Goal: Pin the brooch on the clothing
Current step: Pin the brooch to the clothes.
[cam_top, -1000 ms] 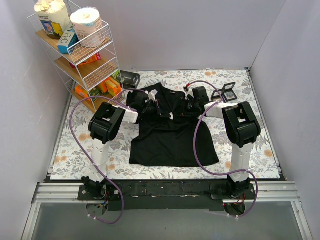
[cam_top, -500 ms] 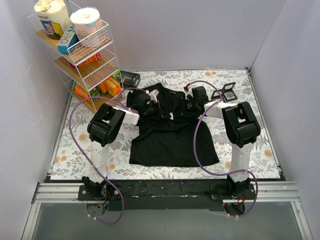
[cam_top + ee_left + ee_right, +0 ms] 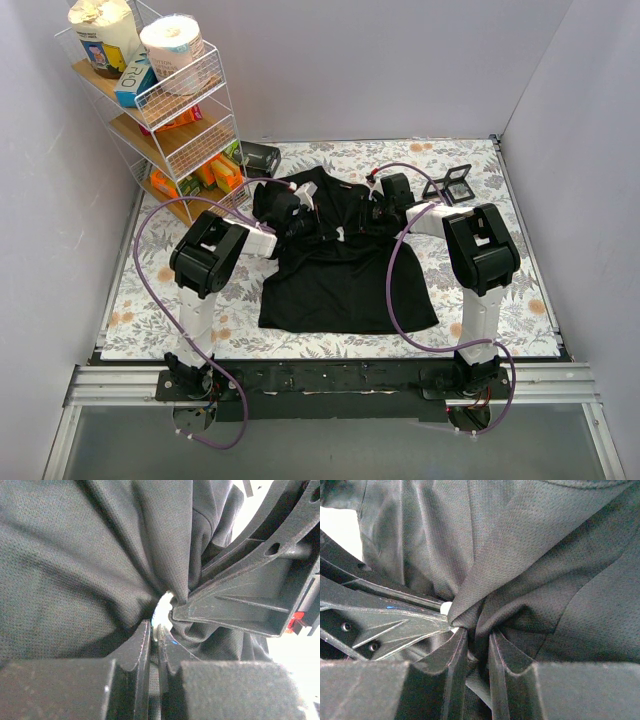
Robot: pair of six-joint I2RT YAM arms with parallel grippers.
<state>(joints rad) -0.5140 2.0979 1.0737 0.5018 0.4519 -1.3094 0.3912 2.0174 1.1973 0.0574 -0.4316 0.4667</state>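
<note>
Brooch (image 3: 163,611) shows up close in both wrist views: pale glint in puckered black T-shirt (image 3: 345,280) near collar. Left gripper (image 3: 154,630) fingers almost touching, pinching it. Right gripper (image 3: 477,639) partly closed, clamping a fabric fold beside it. Top view: it's a small white spot between the grippers.

a: how do the arms stand?
b: the left arm (image 3: 205,258) and the right arm (image 3: 482,245) both rise from their bases, elbows up, and fold inward with the wrists low.
a: and the pincers?
b: they meet almost tip to tip. the left pincer (image 3: 155,632) has its fingers drawn together, with barely a slit between them. the right pincer (image 3: 477,641) stands a little apart and pinches a fold of the clothing (image 3: 545,555).
a: do they touch?
b: one finger of each lies just beside the other's tips. whether they touch, i cannot tell.
</note>
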